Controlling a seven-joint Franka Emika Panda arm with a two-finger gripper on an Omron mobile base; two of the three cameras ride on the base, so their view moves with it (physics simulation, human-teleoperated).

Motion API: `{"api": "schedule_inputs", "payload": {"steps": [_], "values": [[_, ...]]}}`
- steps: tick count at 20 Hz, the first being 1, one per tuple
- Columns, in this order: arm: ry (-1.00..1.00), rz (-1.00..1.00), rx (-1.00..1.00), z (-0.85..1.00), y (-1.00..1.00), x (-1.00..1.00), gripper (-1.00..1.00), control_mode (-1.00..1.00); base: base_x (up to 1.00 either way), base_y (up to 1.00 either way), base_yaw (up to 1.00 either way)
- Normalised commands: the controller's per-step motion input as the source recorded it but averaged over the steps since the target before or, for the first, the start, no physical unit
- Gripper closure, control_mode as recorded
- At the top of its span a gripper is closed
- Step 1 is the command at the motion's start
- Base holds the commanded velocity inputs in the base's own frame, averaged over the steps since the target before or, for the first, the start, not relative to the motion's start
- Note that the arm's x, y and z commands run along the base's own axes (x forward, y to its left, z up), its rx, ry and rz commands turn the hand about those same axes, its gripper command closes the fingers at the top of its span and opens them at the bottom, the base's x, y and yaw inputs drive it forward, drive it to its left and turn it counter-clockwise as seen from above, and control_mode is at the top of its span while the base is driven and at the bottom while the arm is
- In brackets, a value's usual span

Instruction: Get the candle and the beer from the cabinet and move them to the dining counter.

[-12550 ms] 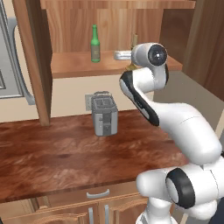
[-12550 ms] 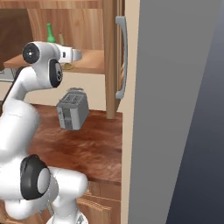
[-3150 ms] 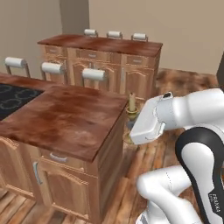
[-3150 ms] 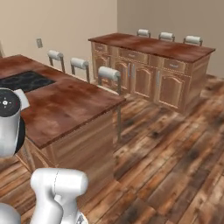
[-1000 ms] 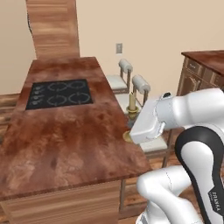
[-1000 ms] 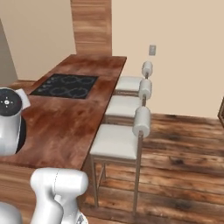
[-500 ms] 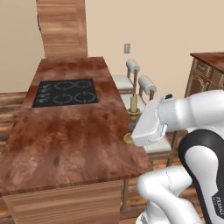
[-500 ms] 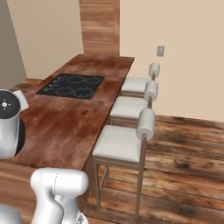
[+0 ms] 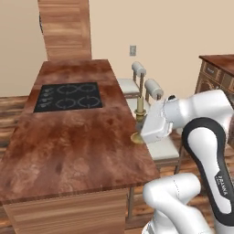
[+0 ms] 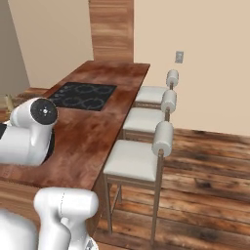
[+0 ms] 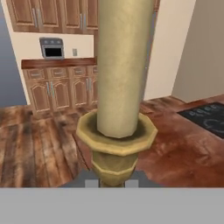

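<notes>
My gripper [image 9: 141, 126] is shut on the candle [image 9: 140, 101], a cream taper standing upright in a brass holder. Its round base [image 9: 136, 137] hangs at the right edge of the dining counter [image 9: 77, 137], near the front corner. In the hand view the candle [image 11: 120, 65] rises right in front of the lens, and the gripper [image 11: 111, 183] holds the brass holder [image 11: 114, 146] low on its stem. The black cooktop [image 9: 68, 96] lies farther back on the counter top. The beer is out of view.
Padded stools [image 9: 153, 87] [image 10: 163, 139] stand in a row along the counter's right side on a wood floor. Far off in the hand view are brown wall cabinets with bar handles [image 11: 35, 15] and lower cabinets [image 11: 57, 89]. A side cabinet [image 9: 217, 68] stands at the right.
The base has driven, so the whole scene has shifted and the dining counter now sits closer and more square. The candle stays in the shut gripper, held the same way.
</notes>
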Motion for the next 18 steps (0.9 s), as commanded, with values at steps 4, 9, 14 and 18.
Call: {"api": "schedule_inputs", "payload": {"steps": [4,9,14,18], "values": [[0.00,0.14,0.00,-0.39,-0.22,0.84,1.00,-1.00,0.00,0.00,0.00],[0.00,0.13,0.00,-0.41,-0.10,0.78,1.00,-1.00,0.00,0.00,0.00],[0.00,0.11,0.00,-0.38,-0.25,0.60,1.00,-1.00,0.00,0.00,0.00],[0.00,0.08,0.00,-0.36,-0.38,0.48,1.00,-1.00,0.00,0.00,0.00]]}}
